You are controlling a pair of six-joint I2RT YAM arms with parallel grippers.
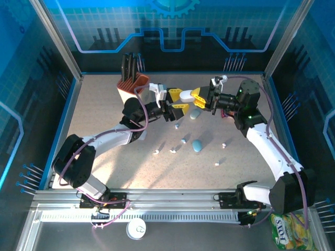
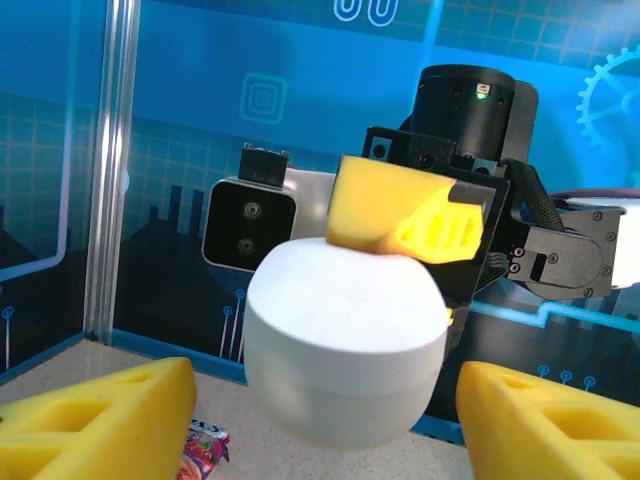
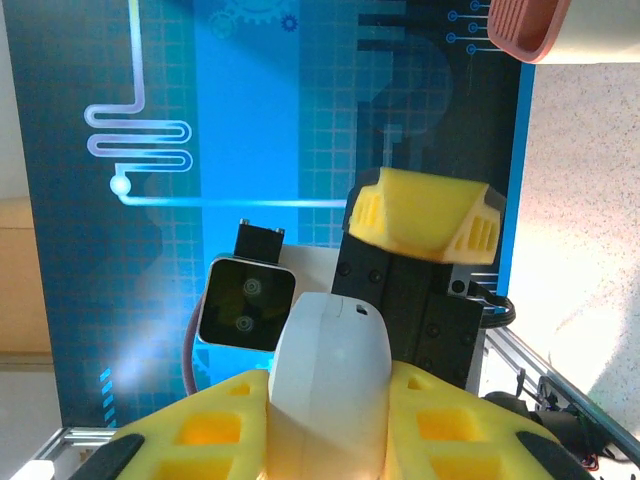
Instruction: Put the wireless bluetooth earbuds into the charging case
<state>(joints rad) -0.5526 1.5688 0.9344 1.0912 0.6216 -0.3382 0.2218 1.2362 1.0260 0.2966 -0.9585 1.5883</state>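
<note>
Speckled table [image 1: 104,115] carries the earbuds [image 1: 172,150], scattered loose; your right gripper [image 3: 328,420] clamps the white charging case [image 2: 345,340] aloft; left gripper [image 1: 178,101] straddles it, jaws apart; close squarely above the seam, then pry gently.

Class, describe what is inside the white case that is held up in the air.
The white case is closed, with only its seam showing, and it is gripped by the right hand. Whether anything lies inside cannot be seen; the shell hides its interior.
</note>
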